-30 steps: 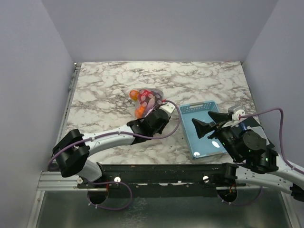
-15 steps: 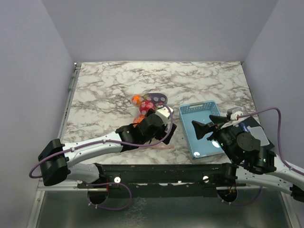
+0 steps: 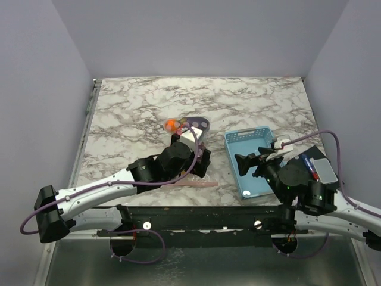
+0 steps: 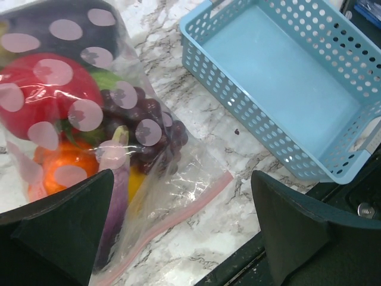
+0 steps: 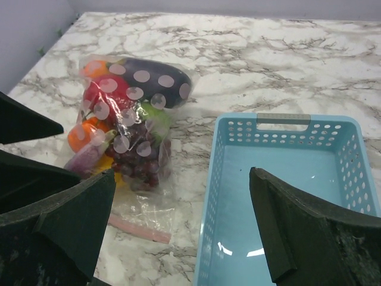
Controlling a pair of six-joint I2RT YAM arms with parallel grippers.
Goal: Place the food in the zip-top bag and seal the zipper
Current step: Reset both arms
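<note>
Lying apart: one bag (image 5: 128, 119), one basket (image 5: 283, 120)

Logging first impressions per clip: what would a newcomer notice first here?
A clear zip-top bag stuffed with colourful food, dark grapes and a purple eggplant among it, lies near the middle of the marble table, its pink zipper toward the near edge. To its right sits an empty light-blue basket. The left gripper hangs open over the bag.

Marble tbl (image 3: 131, 107) w/ bag (image 4: 190, 173), basket (image 4: 226, 90)
</note>
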